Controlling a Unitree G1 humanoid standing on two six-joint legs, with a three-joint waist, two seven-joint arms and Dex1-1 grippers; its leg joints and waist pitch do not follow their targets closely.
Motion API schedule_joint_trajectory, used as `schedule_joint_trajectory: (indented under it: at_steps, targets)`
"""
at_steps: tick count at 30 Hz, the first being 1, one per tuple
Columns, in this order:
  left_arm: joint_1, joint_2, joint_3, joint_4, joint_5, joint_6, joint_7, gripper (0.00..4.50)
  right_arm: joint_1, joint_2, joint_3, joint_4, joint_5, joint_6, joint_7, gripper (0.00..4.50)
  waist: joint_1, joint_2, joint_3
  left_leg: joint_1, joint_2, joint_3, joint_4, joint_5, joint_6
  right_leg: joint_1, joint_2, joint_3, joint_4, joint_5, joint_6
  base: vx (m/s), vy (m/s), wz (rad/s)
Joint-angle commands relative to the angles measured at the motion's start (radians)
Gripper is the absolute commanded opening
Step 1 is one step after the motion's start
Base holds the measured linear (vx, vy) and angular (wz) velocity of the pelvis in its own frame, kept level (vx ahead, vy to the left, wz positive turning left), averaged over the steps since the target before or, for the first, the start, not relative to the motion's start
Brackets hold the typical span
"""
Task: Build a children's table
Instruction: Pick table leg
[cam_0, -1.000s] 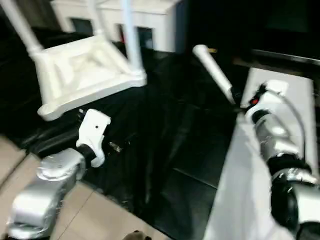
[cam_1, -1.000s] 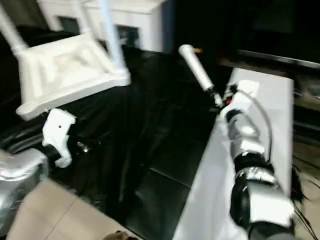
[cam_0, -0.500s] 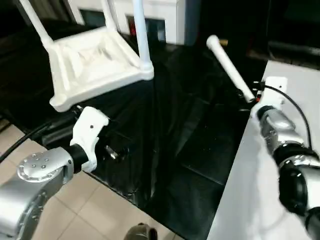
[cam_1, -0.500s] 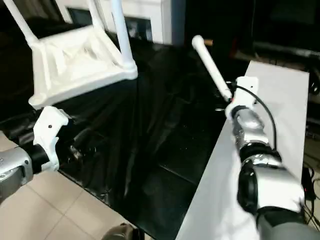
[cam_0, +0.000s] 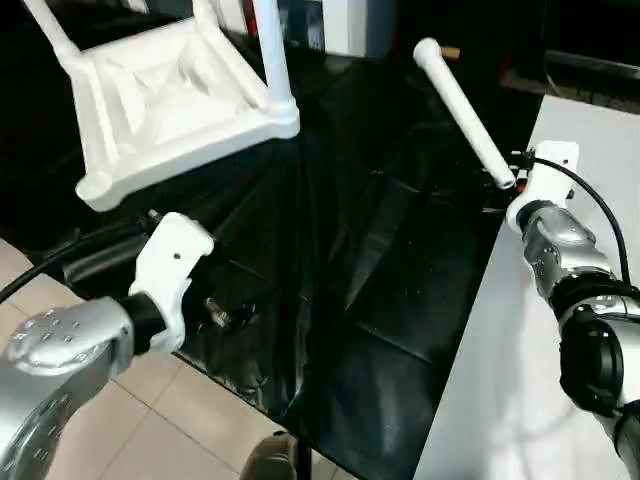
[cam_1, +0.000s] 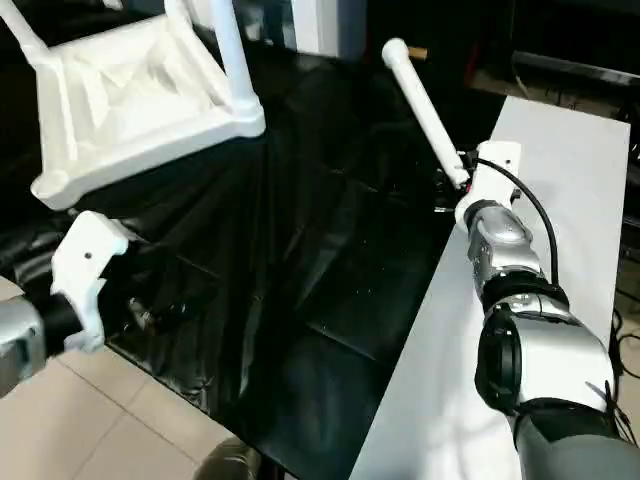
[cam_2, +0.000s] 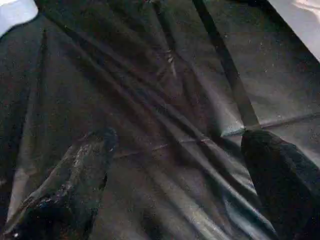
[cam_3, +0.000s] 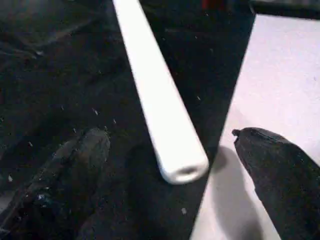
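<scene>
The white tabletop (cam_0: 165, 100) lies upside down on black sheeting at the far left, ribs showing. Three white legs rise from its corners, one of them the near-right leg (cam_0: 270, 50). Its nearest corner socket (cam_0: 93, 187) holds nothing. A loose white leg (cam_0: 460, 105) lies slanted on the sheet at the right. Its near end (cam_3: 182, 167) sits between the spread fingers (cam_3: 75, 170) of my right gripper (cam_0: 507, 185), which is open and not touching it. My left gripper (cam_2: 175, 145) hangs open over bare sheet, in front of the tabletop.
Crinkled black sheeting (cam_0: 380, 260) covers the work surface. A white table surface (cam_0: 520, 400) runs along the right under my right arm. A white cabinet (cam_0: 340, 12) stands at the back. Tiled floor (cam_0: 170, 420) shows at the lower left.
The whole picture has shifted, so the camera moved. The loose leg keeps its place in front of the right gripper. No clear move of the tabletop, but both arms have moved.
</scene>
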Motion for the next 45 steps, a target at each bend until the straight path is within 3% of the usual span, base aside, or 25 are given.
schedule_joint_trajectory:
  at_steps: [1,5,12,14,21,32,36,42,45]
  targets:
    - [0.011,0.016,0.021,-0.026,-0.006,0.019,0.011,4.46,-0.018,0.012,0.007,0.005,-0.010,0.009,0.007,4.50,0.001,-0.016,-0.064,0.031,0.070,-0.029,-0.073,-0.008,0.191,0.056,-0.084,0.052,-0.058,-0.103,-0.310,0.000,0.000,0.00]
    - [0.020,0.027,0.039,-0.052,-0.023,0.047,0.019,4.46,-0.027,0.022,0.024,0.009,-0.037,0.015,0.020,4.50,0.002,-0.026,-0.058,0.029,0.071,-0.029,-0.073,0.016,0.193,0.059,-0.087,0.053,-0.054,-0.064,-0.322,0.000,0.000,0.00]
    - [0.041,0.035,0.071,-0.086,-0.039,0.079,0.020,4.50,-0.025,0.024,0.044,0.014,-0.076,0.042,-0.024,3.78,0.005,-0.027,-0.048,0.033,0.073,-0.029,-0.077,-0.003,0.172,0.057,-0.089,0.057,-0.056,-0.080,-0.324,0.000,0.000,0.00]
    - [0.048,0.035,0.077,-0.093,-0.044,0.085,0.022,4.50,-0.025,0.022,0.039,0.015,-0.078,0.047,-0.033,3.68,0.003,-0.032,-0.046,0.032,0.072,-0.028,-0.078,-0.002,0.168,0.058,-0.088,0.057,-0.054,-0.066,-0.322,0.000,0.000,0.00]
    - [0.054,0.038,0.080,-0.104,-0.057,0.096,0.034,4.50,-0.023,0.016,0.028,0.015,-0.078,0.056,-0.043,2.96,0.004,-0.032,-0.044,0.032,0.071,-0.027,-0.076,0.005,0.170,0.060,-0.089,0.058,-0.052,-0.046,-0.326,0.000,0.000,0.00]
    - [0.051,0.055,0.081,-0.105,-0.070,0.101,0.030,4.50,-0.013,0.016,0.019,0.014,-0.080,0.058,-0.036,2.08,0.009,-0.023,-0.048,0.032,0.070,-0.029,-0.074,0.006,0.160,0.064,-0.089,0.056,-0.049,-0.013,-0.338,0.000,0.000,0.00]
    - [0.049,0.055,0.081,-0.104,-0.074,0.102,0.034,4.50,-0.012,0.017,0.016,0.014,-0.083,0.059,-0.033,1.94,0.009,-0.024,-0.050,0.032,0.071,-0.029,-0.074,0.010,0.159,0.064,-0.089,0.056,-0.048,-0.008,-0.340,0.000,0.000,0.00]
    - [0.058,0.058,0.083,-0.108,-0.077,0.100,0.038,4.50,-0.010,0.018,0.014,0.013,-0.089,0.060,-0.021,1.28,0.009,-0.028,-0.050,0.032,0.070,-0.028,-0.072,0.019,0.166,0.065,-0.089,0.056,-0.047,0.000,-0.343,0.000,0.000,0.00]
    - [0.059,0.060,0.084,-0.109,-0.081,0.100,0.042,4.50,-0.008,0.020,0.015,0.013,-0.092,0.059,-0.016,1.23,0.009,-0.028,-0.051,0.032,0.071,-0.028,-0.071,0.022,0.170,0.064,-0.089,0.056,-0.046,-0.002,-0.342,0.000,0.000,0.00]
